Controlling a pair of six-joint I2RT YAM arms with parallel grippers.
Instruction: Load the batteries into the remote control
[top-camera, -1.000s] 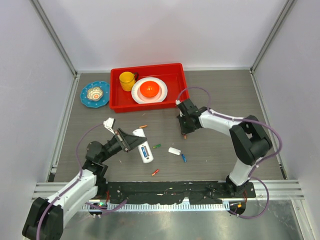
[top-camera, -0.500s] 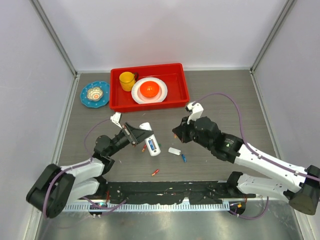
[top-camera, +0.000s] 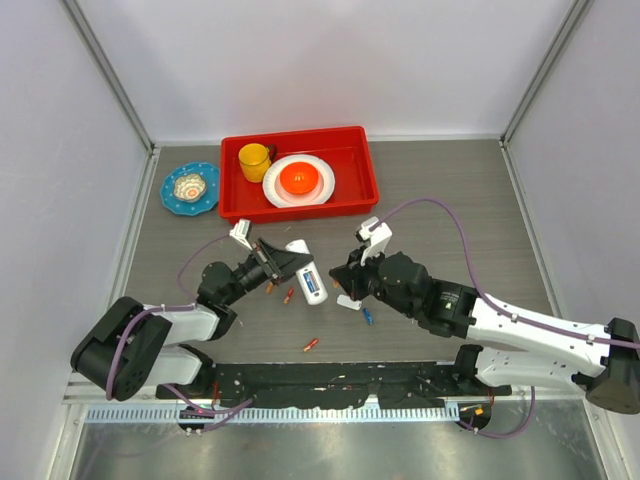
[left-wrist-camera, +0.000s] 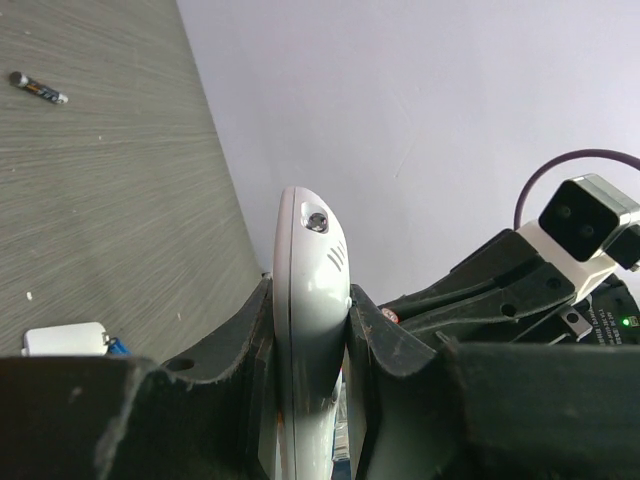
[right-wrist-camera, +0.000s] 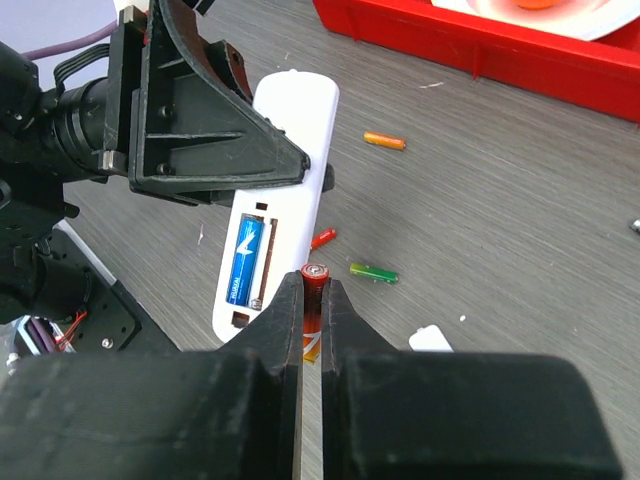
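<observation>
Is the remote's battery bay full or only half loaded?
Half loaded: the remote control shows one blue battery seated, the slot beside it bare.

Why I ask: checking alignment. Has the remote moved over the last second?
Yes. The remote, held by the left gripper, shifted rightward and nearer the red tray.

text: none legible | blue battery (right-wrist-camera: 244, 262) label (too small to read)

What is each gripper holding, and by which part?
Left gripper: the remote control, fingers clamping its two broad faces beside the open battery bay. Right gripper: a red battery, pinched around its body, one end poking past the fingers.
</observation>
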